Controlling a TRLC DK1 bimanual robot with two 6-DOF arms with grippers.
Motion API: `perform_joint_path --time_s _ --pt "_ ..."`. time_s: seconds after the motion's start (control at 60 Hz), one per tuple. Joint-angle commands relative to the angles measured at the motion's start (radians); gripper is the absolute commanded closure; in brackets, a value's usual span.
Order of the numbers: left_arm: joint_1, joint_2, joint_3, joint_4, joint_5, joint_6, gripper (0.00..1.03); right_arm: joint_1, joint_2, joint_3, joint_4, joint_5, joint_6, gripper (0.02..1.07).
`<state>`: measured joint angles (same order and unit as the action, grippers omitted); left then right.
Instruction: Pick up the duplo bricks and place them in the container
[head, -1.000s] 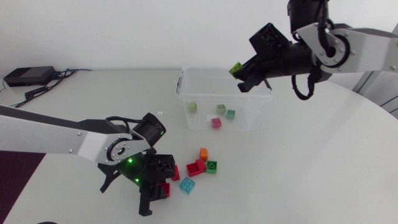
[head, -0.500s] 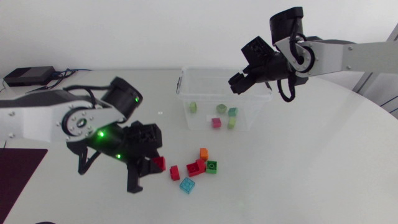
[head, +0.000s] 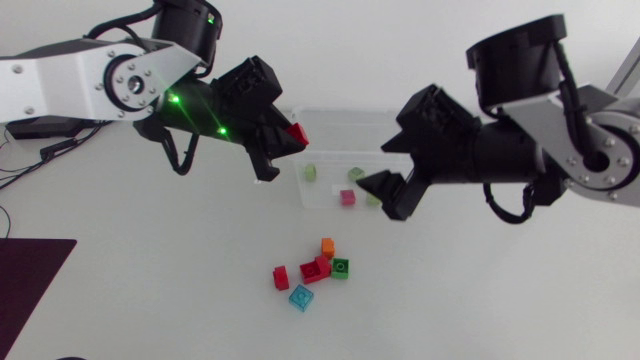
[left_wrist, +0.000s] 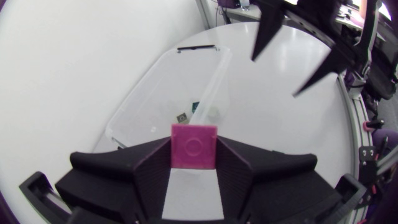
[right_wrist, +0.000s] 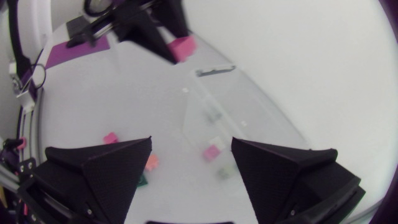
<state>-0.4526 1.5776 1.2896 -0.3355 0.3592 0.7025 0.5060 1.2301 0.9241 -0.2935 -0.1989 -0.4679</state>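
Your left end effector rose from table to container rim, clamped on red brick. Right end effector withdrew, gaping, empty. Advised: centre over opening before release.

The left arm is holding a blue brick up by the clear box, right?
No, it is not blue. The duplo brick between the left arm's fingers is red, held up by the clear box; the head view shows it.
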Motion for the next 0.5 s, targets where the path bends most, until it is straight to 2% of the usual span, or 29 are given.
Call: perform_joint_path --time_s 0.0,0.283,0.433,0.483 --pt "0.006 0.084 0.068 0.053 0.004 -0.055 0.69 0.04 -0.003 -0.06 -0.03 -0.013 -0.032 0.14" --pt "0.012 0.343 0.315 0.104 -0.034 -0.09 0.68 0.081 0.086 -0.125 -0.073 -0.053 -0.095 0.14" --pt "0.009 0.44 0.427 0.127 -0.074 -0.107 0.66 0.071 0.218 -0.143 -0.053 -0.063 -0.149 0.14" --pt "0.011 0.475 0.479 0.127 -0.089 -0.12 0.59 0.071 0.267 -0.139 -0.045 -0.063 -0.163 0.15"
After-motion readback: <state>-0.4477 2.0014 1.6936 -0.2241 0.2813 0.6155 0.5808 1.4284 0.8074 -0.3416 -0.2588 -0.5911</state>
